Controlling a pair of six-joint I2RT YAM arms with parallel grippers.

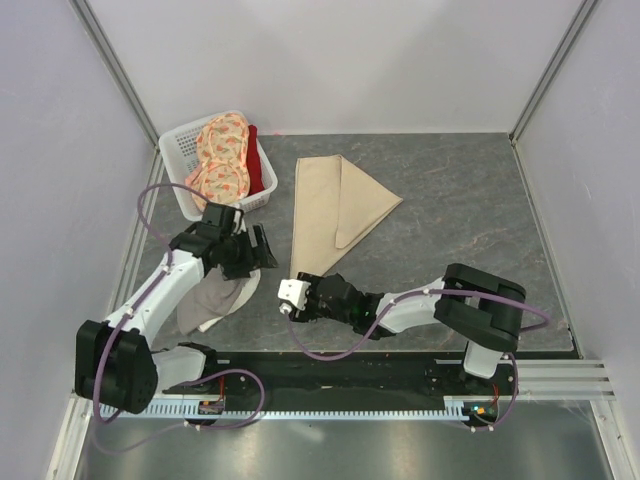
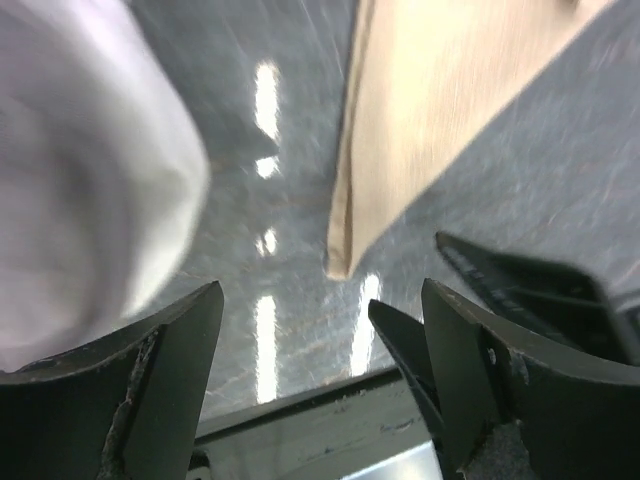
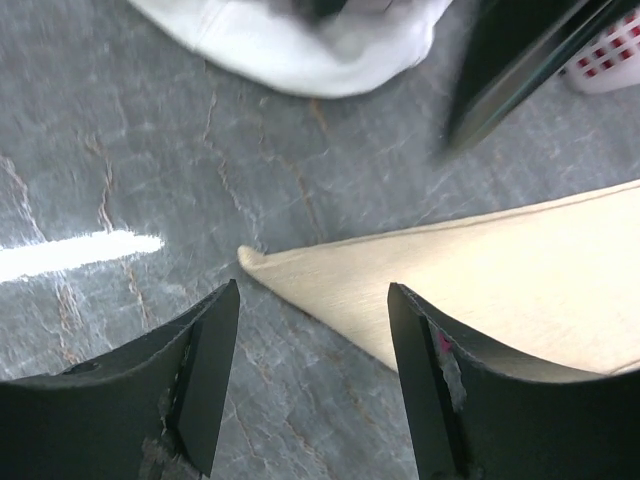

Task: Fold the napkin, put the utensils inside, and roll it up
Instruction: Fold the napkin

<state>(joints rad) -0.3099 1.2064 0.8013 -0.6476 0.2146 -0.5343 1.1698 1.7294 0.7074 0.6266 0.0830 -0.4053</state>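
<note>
The soft cloth napkin (image 1: 320,205) is plain beige, the veined worktop (image 1: 460,210) dark grey, the crumpled basket cloth (image 1: 222,155) orange-floral.

We had both arms bent inward and low, left gripper (image 2: 322,295) and right gripper (image 3: 313,288) both parted.

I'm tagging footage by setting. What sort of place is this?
Probably a robot lab work cell, not a home: plain white panel walls in metal framing enclose a grey stone-look table, and a basket of cloths sits near a folded napkin.
</note>
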